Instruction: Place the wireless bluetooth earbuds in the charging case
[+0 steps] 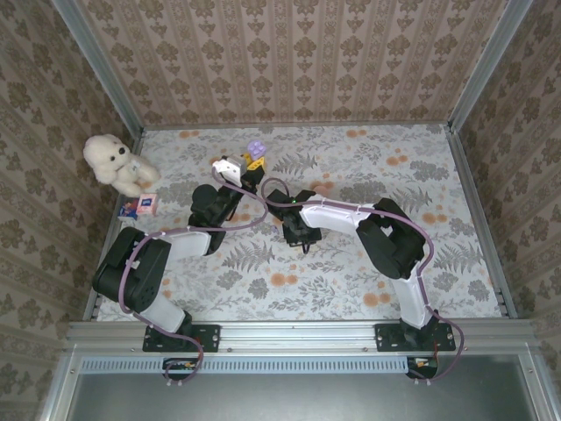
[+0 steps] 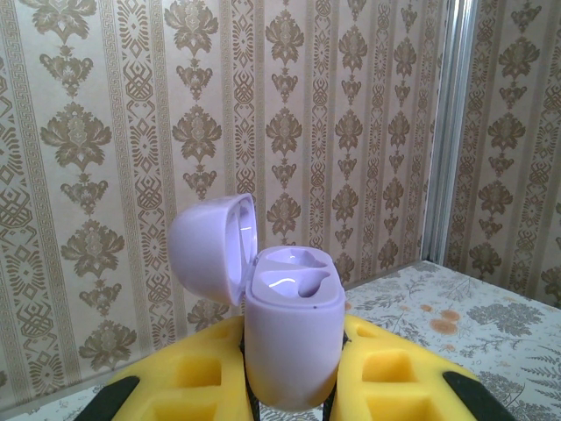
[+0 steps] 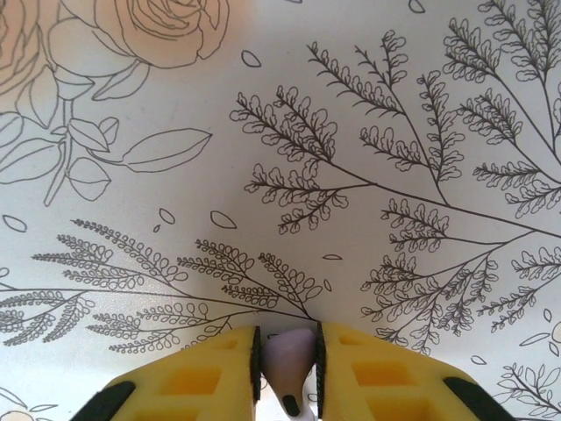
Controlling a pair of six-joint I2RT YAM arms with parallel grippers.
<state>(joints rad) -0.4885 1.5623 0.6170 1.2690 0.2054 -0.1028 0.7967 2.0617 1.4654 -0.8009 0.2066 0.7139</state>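
Note:
The lilac charging case (image 2: 294, 342) stands upright between the yellow fingers (image 2: 188, 377) of my left gripper (image 2: 292, 390), which is shut on its body. Its lid (image 2: 210, 250) is swung open to the left, and both moulded wells (image 2: 294, 281) are bare. In the top view the case (image 1: 257, 149) is held above the far middle of the table by the left gripper (image 1: 252, 165). My right gripper (image 3: 287, 368) is closing on a lilac earbud (image 3: 289, 355), stem toward the camera, just over the floral cloth (image 3: 351, 132). In the top view the right gripper (image 1: 298, 237) points down at mid-table.
A white plush dog (image 1: 114, 162) sits at the far left corner, with a small pink and blue box (image 1: 140, 206) in front of it. Patterned walls and metal rails (image 1: 478, 210) enclose the floral cloth (image 1: 368, 167). Both arms' cables cross near the table's middle.

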